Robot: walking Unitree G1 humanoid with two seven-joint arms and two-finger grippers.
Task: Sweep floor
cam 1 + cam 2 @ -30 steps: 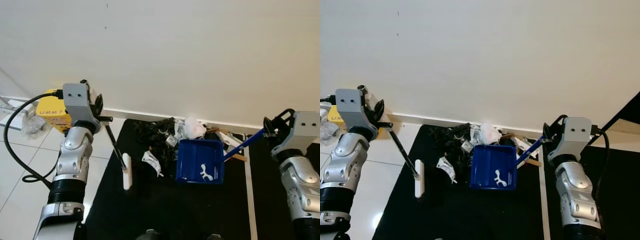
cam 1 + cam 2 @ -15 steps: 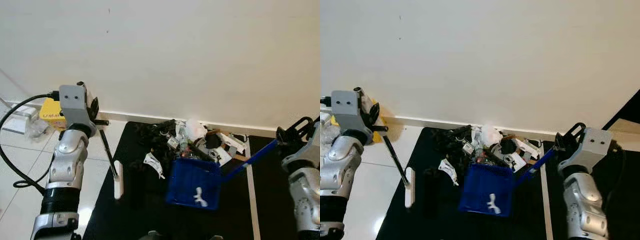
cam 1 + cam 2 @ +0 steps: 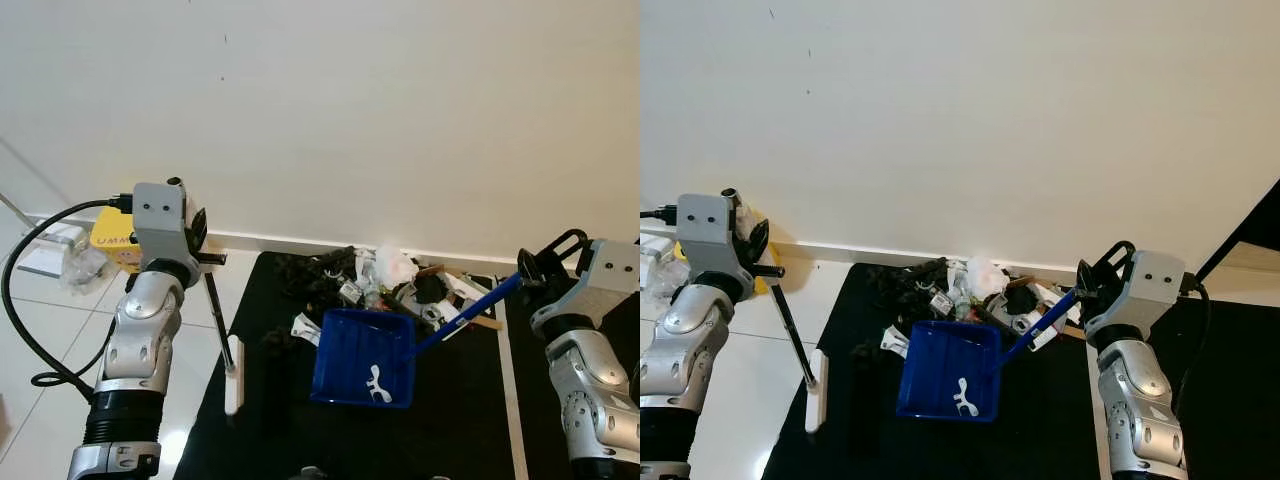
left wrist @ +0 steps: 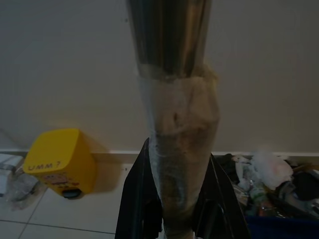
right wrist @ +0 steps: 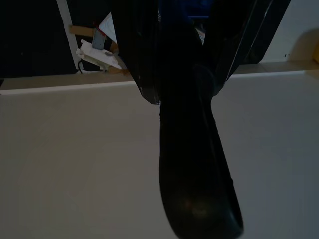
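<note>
My left gripper (image 3: 207, 258) is shut on the thin black handle of a broom (image 3: 218, 318). Its white head (image 3: 233, 376) rests at the left edge of a black mat (image 3: 290, 420). In the left wrist view the tape-wrapped handle (image 4: 178, 149) runs between the black fingers (image 4: 141, 199). My right gripper (image 3: 528, 270) is shut on the long handle of a blue dustpan (image 3: 362, 357), which sits on the mat just in front of a litter pile (image 3: 385, 278) against the wall. A white scrap (image 3: 376, 383) lies in the pan.
A yellow box (image 3: 112, 236) and a clear plastic bag (image 3: 80, 265) stand by the baseboard at the left. A black cable (image 3: 30, 300) loops off my left arm over white tiles. A white strip (image 3: 503, 400) crosses the mat at the right.
The dustpan has slid left and toward me, away from the pile. The broom head has drawn back left to the mat's edge.
</note>
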